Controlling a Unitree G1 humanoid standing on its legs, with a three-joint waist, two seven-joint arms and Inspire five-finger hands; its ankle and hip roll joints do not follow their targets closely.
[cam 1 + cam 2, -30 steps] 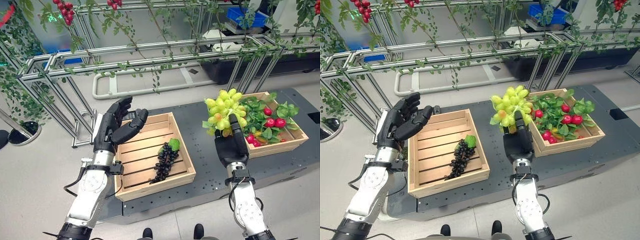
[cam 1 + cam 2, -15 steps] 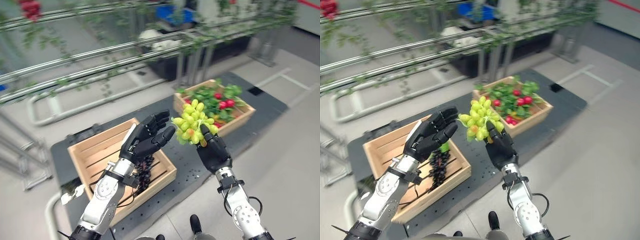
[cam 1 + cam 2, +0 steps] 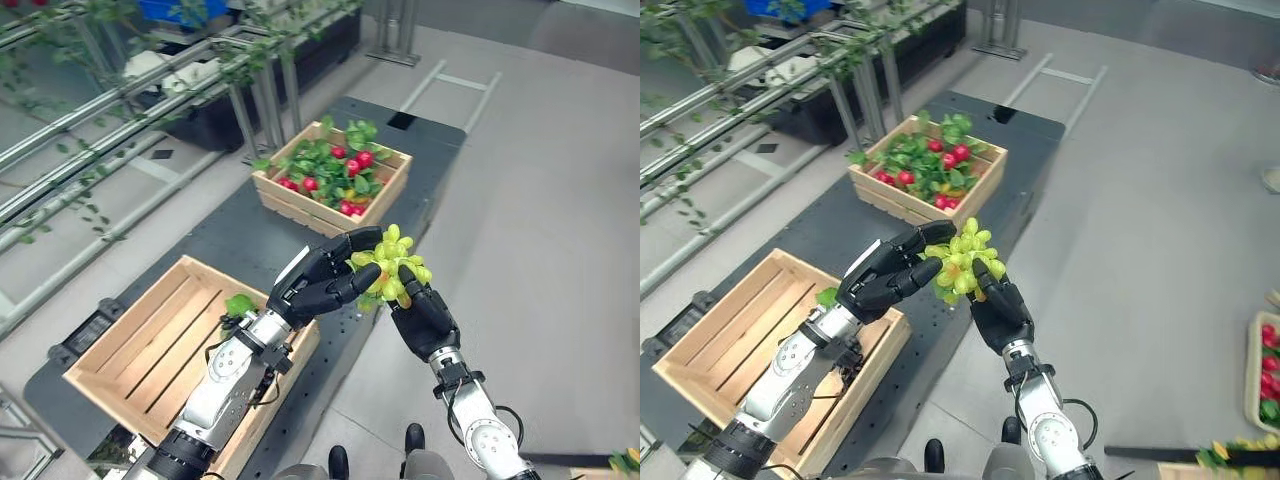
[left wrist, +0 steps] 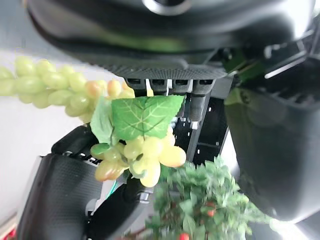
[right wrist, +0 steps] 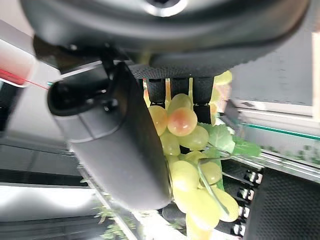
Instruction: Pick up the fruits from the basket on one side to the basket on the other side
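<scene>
Dark platform (image 3: 250, 225) carried both crates. Emptier wooden crate (image 3: 150, 345) sat at its near left end; a green leaf (image 3: 238, 303) showed at its right rim beside the left arm. Fruit crate (image 3: 330, 185) sat toward the far right end, packed with leafy greens and red fruits (image 3: 352, 160), so more remained to move. Green grape bunch (image 3: 962, 262) was up in the air over the platform's near right edge, between the crates, being carried in the right hand. Right hand (image 3: 425, 318) was curled round its lower part from below, holding it up. Left hand (image 3: 325, 280) reached in with fingers (image 3: 898, 280) spread open beside the bunch; it had no grip on it.
</scene>
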